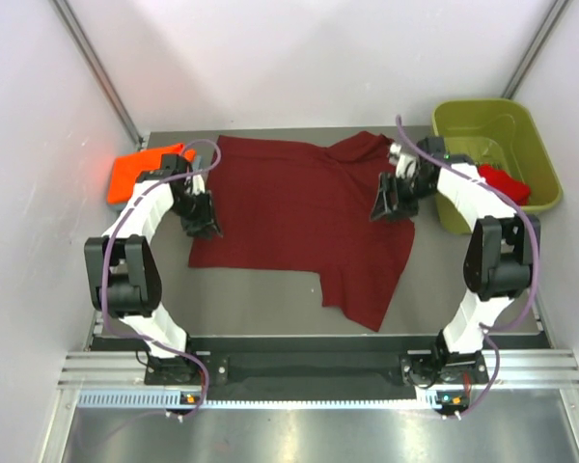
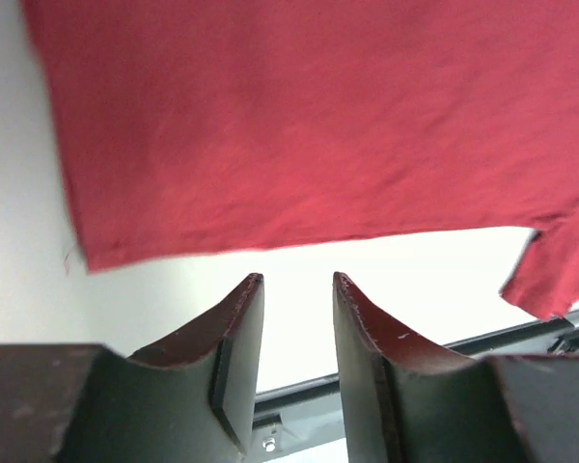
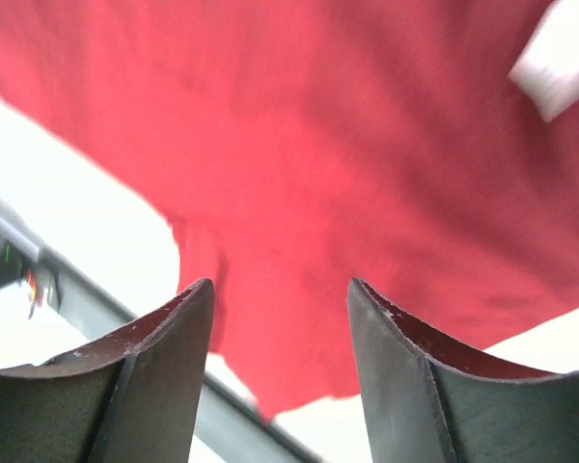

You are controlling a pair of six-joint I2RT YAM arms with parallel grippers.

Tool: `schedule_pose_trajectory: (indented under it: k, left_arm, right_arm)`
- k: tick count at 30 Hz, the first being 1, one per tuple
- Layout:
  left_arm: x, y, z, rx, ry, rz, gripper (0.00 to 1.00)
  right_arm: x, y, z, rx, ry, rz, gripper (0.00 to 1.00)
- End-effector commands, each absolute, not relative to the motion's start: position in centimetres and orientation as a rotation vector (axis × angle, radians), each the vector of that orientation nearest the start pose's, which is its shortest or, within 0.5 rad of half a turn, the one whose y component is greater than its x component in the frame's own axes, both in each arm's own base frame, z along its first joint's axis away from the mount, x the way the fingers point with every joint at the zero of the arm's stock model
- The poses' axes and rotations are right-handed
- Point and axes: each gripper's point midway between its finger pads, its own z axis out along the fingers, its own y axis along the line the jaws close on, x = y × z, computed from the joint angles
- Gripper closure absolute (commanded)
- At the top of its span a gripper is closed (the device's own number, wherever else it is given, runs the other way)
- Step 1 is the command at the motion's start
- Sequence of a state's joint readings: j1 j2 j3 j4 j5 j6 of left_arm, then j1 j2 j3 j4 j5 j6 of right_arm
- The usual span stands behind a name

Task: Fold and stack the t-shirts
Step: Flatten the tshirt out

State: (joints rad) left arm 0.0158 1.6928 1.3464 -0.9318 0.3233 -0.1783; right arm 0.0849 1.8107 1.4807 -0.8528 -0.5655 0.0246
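Far left of the table (image 1: 261, 289): bright orange t-shirt (image 1: 143, 174), folded compactly beside the left arm. Next, left gripper (image 2: 297, 278): sits at the left edge of the dark maroon t-shirt (image 1: 289, 207), fingers parted narrowly, nothing between them. Centre: maroon shirt spread mostly flat, one part trailing toward the near edge. Over its right part, right gripper (image 3: 280, 285): fingers spread wide, pinching nothing. Far right: olive-green bin (image 1: 492, 130), with bright red t-shirt (image 1: 507, 183) crumpled inside.
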Motion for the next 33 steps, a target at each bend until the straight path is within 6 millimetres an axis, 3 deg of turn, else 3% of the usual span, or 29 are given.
schedule_pose_trajectory:
  k: [1,2,8,14,19,29,33]
  left_arm:
    - [31.5,-3.4,11.0,-0.372,2.845,-0.393,0.60]
    - [31.2,-2.8,10.8,-0.424,2.844,-0.376,0.59]
    - [28.8,1.1,10.5,-0.605,2.857,-0.280,0.51]
    - [26.9,2.4,9.4,-0.720,2.882,-0.248,0.49]
    - [25.5,2.5,7.5,-0.805,2.941,-0.268,0.49]
    - [28.3,3.7,6.8,-0.849,2.921,-0.283,0.49]
    - [28.5,3.8,6.1,-0.863,2.936,-0.283,0.50]
  right_arm:
    - [31.3,14.0,13.1,-0.311,2.743,0.911,0.42]
    - [29.5,13.8,11.8,-0.279,2.795,0.918,0.41]
    - [22.4,13.4,10.3,-0.069,2.927,1.034,0.40]
    - [17.9,12.6,9.1,0.025,3.002,1.037,0.39]
    - [17.0,11.5,7.4,0.091,3.072,0.924,0.38]
    - [17.0,10.0,4.7,0.172,3.216,0.770,0.40]
    - [16.7,9.6,4.2,0.185,3.250,0.725,0.43]
